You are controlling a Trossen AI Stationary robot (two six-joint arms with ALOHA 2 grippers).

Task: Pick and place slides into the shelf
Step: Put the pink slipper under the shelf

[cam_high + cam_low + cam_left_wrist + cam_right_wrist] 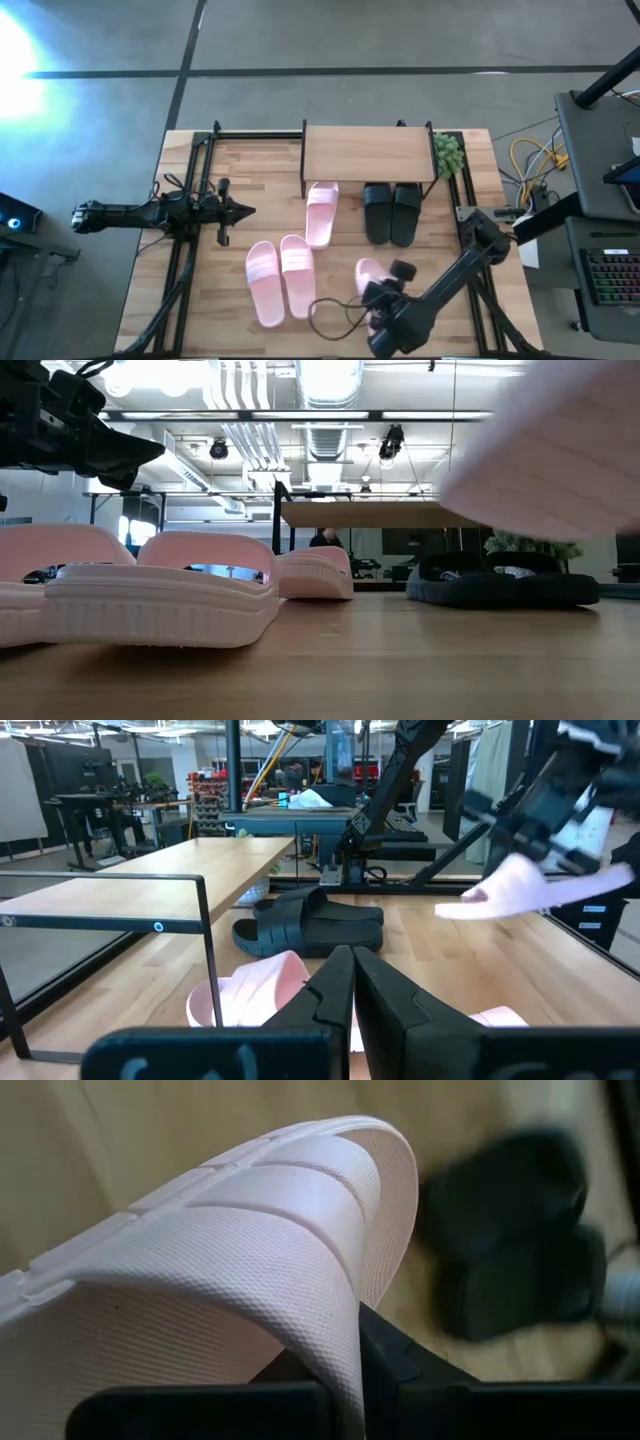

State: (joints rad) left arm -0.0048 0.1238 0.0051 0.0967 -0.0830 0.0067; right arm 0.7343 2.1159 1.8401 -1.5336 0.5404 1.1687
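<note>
Right gripper (378, 292) pinching pink slide (368, 272), lifted off table for carrying toward shelf (368, 152). Left gripper (240, 211) pressed together, waiting at left side.

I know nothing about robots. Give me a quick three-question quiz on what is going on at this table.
1. True or false: a pink slide lies on top of the shelf.
2. Which gripper holds a slide: A left gripper, B right gripper?
3. How many black slides stand at the shelf?

Key: 1 false, its top is bare. 2 B, it grips a pink slide lifted off the table. 3 two.
</note>
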